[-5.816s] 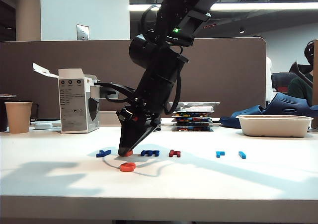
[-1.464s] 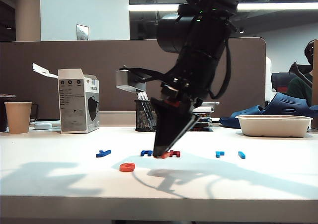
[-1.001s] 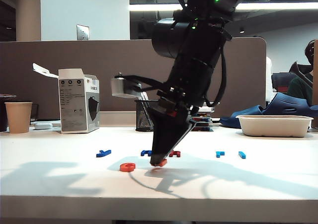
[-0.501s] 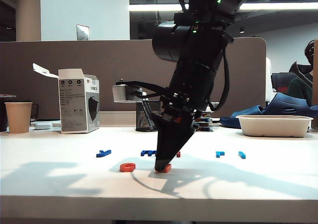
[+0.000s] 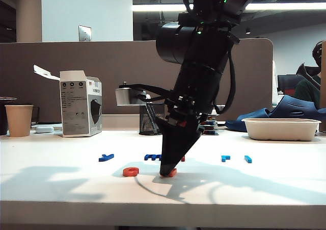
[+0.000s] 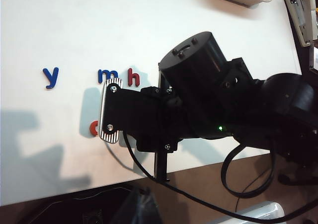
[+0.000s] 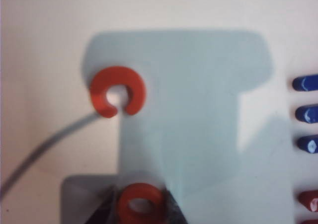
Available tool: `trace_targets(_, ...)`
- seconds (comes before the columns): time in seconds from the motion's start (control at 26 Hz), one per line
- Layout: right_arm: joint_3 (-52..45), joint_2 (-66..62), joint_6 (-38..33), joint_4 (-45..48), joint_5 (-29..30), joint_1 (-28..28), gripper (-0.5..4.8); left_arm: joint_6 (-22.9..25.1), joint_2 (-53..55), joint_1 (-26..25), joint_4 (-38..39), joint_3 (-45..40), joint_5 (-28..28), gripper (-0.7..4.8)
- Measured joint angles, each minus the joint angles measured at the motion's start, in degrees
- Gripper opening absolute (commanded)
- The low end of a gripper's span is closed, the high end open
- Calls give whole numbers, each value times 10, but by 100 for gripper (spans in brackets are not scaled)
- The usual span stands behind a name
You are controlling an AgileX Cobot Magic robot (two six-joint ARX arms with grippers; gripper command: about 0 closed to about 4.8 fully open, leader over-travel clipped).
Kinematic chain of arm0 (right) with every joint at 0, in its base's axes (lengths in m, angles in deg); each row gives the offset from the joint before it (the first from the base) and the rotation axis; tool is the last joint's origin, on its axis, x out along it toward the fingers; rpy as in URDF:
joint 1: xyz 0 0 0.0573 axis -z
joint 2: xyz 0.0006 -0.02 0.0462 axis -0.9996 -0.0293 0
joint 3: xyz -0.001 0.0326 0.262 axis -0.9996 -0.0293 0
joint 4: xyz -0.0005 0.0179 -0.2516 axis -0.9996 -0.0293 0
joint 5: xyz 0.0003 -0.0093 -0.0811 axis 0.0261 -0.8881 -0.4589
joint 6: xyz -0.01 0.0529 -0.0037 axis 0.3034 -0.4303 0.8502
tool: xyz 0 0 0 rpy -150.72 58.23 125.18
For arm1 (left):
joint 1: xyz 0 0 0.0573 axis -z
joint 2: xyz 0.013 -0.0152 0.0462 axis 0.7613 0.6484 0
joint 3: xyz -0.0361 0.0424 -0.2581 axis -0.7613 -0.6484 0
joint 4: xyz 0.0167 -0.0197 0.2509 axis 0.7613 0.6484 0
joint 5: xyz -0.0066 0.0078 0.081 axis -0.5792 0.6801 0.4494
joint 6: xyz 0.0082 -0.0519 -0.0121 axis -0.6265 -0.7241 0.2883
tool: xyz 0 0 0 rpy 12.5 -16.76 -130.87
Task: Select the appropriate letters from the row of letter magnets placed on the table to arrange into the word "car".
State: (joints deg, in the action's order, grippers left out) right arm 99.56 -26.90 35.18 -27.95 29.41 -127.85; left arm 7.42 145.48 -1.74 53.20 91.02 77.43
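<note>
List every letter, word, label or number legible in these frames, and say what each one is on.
"y": dark-blue letter magnet on the table.
"m": dark-blue magnet.
"h": dark-red magnet.
"c": orange-red magnet.
Orange magnet at the right gripper fingertips: only partly in view, letter unclear.
White box: printed text too small to read.
Two light-blue magnets: too small to read.
Left gripper: not in view.

"a" [image 5: 168, 173] right of "c" [image 5: 131, 172]
</note>
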Motion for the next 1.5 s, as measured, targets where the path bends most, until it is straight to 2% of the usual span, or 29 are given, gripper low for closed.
trace_targets(0.12, 1, 0, 0, -1, -2, 0, 159, 0, 0, 0, 0, 0, 0, -5)
trace_targets(0.69, 2, 0, 2, -9, 0, -23, 159, 0, 0, 0, 0, 0, 0, -5)
trace_targets(1.08, 2, 0, 2, 11, -22, -20, 159, 0, 0, 0, 0, 0, 0, -5)
trace_targets(1.5, 47, 0, -1, 14, -28, -6, 159, 0, 0, 0, 0, 0, 0, -5)
